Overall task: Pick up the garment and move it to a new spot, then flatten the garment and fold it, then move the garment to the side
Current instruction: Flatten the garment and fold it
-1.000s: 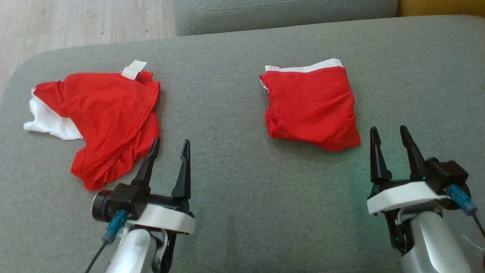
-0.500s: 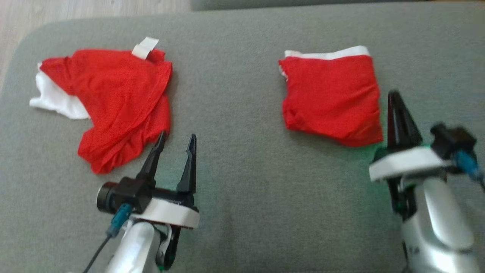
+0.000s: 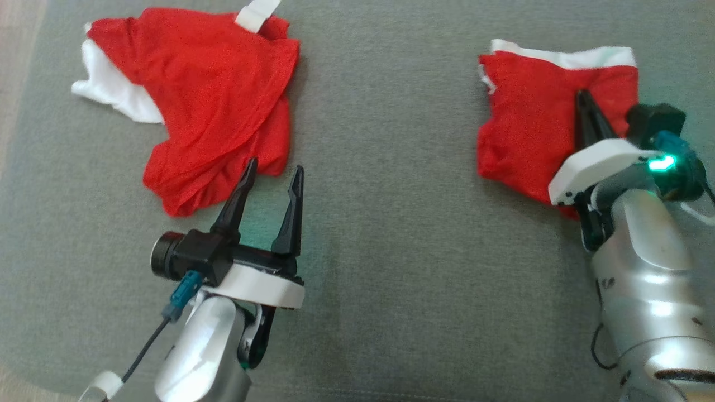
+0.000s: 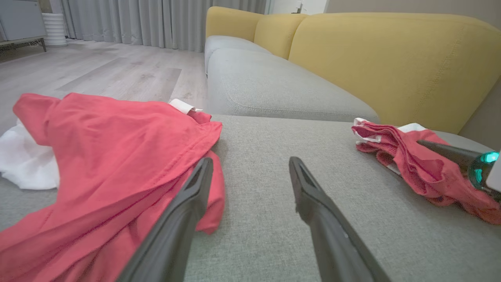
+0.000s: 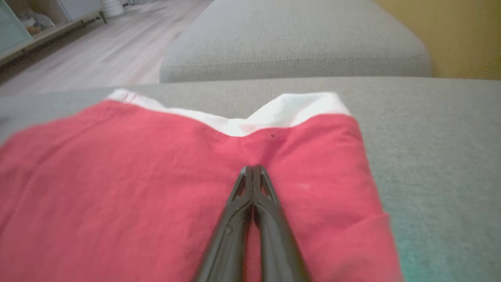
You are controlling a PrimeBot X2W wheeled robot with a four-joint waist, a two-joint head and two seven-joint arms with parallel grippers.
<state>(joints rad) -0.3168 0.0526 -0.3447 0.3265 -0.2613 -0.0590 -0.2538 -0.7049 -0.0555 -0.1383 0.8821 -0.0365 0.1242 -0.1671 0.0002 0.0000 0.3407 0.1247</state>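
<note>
Now we have the right tool (image 3: 584, 97) shut and pressing on the folded garment (image 3: 530, 111), far right on the sofa (image 3: 391, 167); the left tool (image 3: 275, 165), jaws apart, hovers by the loose garment (image 3: 218, 100). Next, open the right jaws, keeping the fold.

No writing can be read: the white tab (image 3: 257, 11) on the crumpled red garment (image 3: 218, 95) looks blank, and the folded red garment (image 3: 530, 123) bears none
</note>
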